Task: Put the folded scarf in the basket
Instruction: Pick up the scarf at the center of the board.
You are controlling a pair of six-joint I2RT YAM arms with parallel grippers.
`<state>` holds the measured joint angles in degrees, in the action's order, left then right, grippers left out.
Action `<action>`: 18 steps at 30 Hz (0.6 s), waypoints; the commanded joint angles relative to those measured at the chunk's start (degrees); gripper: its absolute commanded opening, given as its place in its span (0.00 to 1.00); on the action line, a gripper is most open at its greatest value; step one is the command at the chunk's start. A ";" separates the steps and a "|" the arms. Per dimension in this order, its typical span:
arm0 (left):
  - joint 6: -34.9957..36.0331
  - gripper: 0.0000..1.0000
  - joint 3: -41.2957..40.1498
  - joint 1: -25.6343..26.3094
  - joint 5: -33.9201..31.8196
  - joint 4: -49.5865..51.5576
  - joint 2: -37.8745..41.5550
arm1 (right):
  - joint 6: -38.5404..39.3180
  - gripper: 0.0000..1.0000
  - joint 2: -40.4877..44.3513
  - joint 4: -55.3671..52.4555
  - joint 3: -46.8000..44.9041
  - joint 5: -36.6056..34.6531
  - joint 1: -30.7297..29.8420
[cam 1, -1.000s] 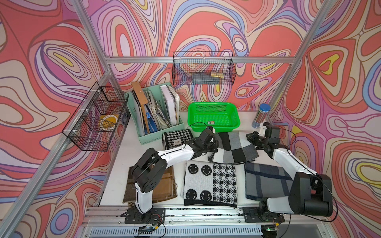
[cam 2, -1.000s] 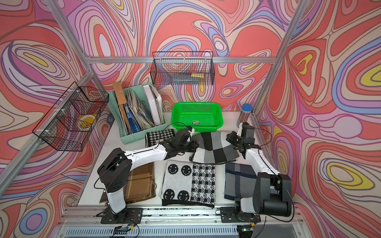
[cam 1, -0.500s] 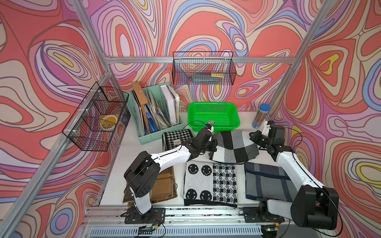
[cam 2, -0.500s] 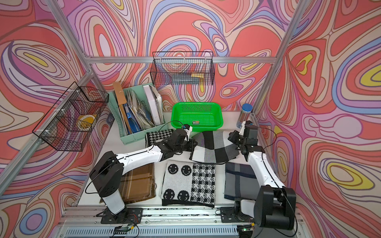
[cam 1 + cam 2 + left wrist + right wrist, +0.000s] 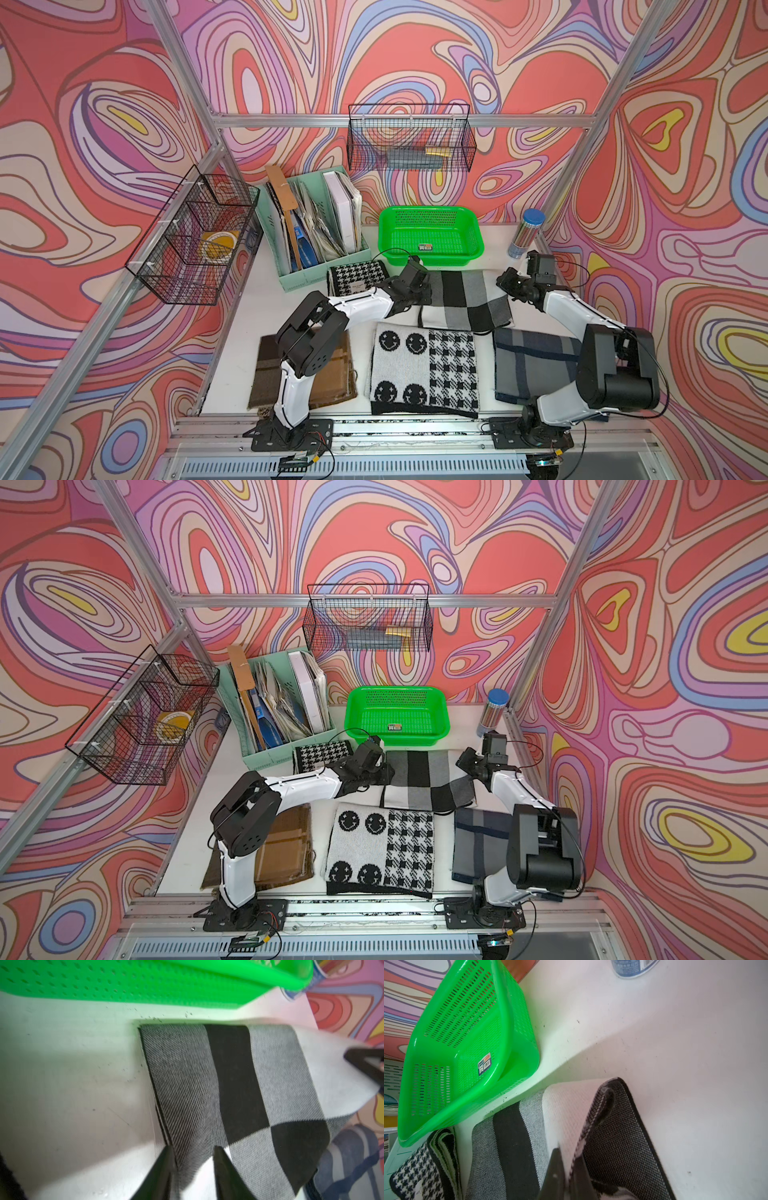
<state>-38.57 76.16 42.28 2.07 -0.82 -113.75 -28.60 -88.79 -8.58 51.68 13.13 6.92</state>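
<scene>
The right tool (image 5: 568, 1155) is clamped on a raised corner of the scarf (image 5: 465, 297); the left tool (image 5: 193, 1148) is held parted over its opposite edge. The scarf is laid on the desk (image 5: 257, 332), just beside the basket (image 5: 473, 250).

My left gripper (image 5: 193, 1150) has its fingers parted over the scarf (image 5: 232, 1084) edge. I see the basket (image 5: 145, 982) just beyond.

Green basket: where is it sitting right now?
In both top views the green basket sits at back centre, between the mint file rack and blue-capped tube, just behind the checked scarf.
</scene>
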 commanded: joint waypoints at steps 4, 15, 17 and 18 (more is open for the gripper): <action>-0.07 0.71 2.37 -2.05 -3.55 0.59 -1.16 | 0.82 0.00 -3.03 2.07 2.78 -1.41 -0.24; 0.88 0.69 6.16 -2.29 -0.43 1.67 -8.42 | 1.26 0.00 -4.06 2.34 2.86 -1.34 -0.30; 0.91 0.68 6.92 -2.25 -0.56 2.25 -9.34 | 1.27 0.00 -4.02 2.42 2.73 -1.17 -0.24; 0.79 0.68 7.22 -2.33 -0.42 2.40 -9.73 | 1.29 0.00 -4.02 2.49 2.65 -1.03 -0.24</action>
<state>-38.37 81.14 40.07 1.19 0.05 -122.13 -28.05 -92.07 -8.12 53.36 12.64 6.92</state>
